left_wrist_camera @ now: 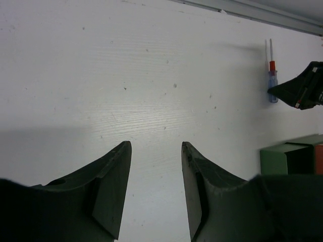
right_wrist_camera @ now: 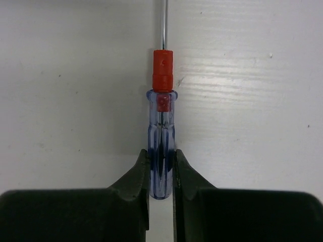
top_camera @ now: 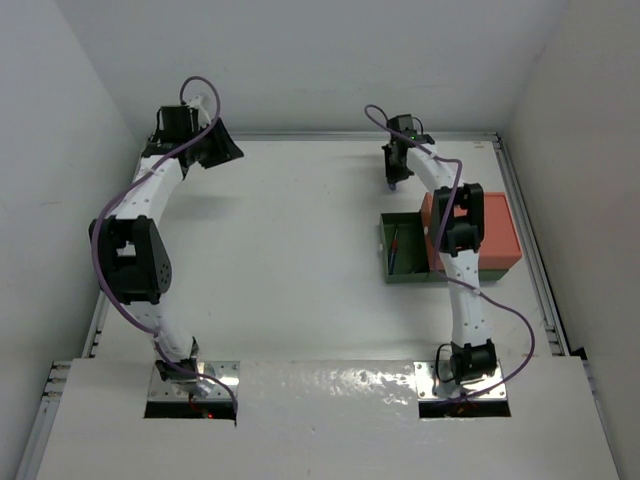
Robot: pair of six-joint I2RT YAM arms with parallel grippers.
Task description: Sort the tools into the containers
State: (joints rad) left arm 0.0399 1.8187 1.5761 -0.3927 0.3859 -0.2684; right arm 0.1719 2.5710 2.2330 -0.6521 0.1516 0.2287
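Note:
My right gripper (right_wrist_camera: 161, 154) is shut on the blue handle of a screwdriver (right_wrist_camera: 161, 131) with a red collar, at the far right of the table (top_camera: 300, 250). In the top view the right gripper (top_camera: 397, 180) is just beyond the trays. The same screwdriver (left_wrist_camera: 272, 80) shows in the left wrist view, low over or on the table. A second screwdriver (top_camera: 396, 247) lies in the dark green tray (top_camera: 405, 273). The orange-red tray (top_camera: 495, 235) stands against its right side. My left gripper (top_camera: 222, 150) is open and empty at the far left (left_wrist_camera: 155, 146). No pliers are in view.
A metal rail (top_camera: 525, 230) runs along the table's right edge, and walls close in on the left, right and far sides. My right arm (top_camera: 455, 230) reaches over the two trays and hides part of them.

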